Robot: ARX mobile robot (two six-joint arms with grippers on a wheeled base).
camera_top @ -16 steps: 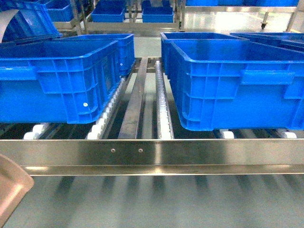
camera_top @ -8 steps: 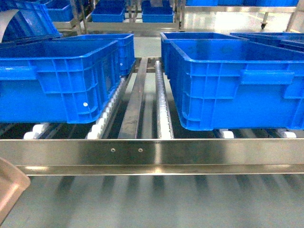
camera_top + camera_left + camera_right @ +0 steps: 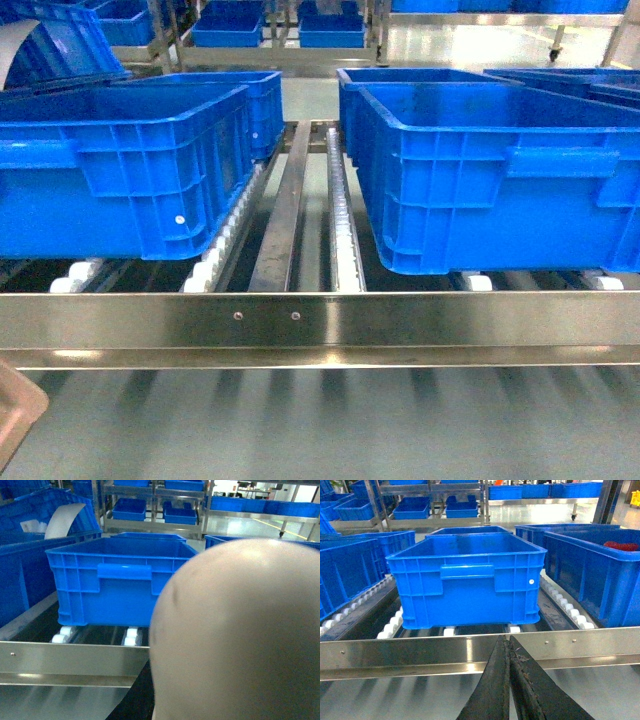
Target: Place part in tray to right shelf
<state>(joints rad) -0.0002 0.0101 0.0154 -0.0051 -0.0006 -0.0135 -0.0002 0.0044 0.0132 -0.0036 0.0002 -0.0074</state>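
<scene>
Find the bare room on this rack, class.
Free: the roller lane between the left big blue plastic crate and the right big blue plastic crate, behind the shiny steel front rail. Crowded: both sides, filled by crates.

The crates (image 3: 480, 170) are bright blue. The right shelf (image 3: 320, 325) is shiny silver steel, its roller tracks (image 3: 222, 240) white. At lower left of the head view, the tray (image 3: 15, 415) is cream-beige. The right gripper's fingers (image 3: 535, 690) are black.
</scene>
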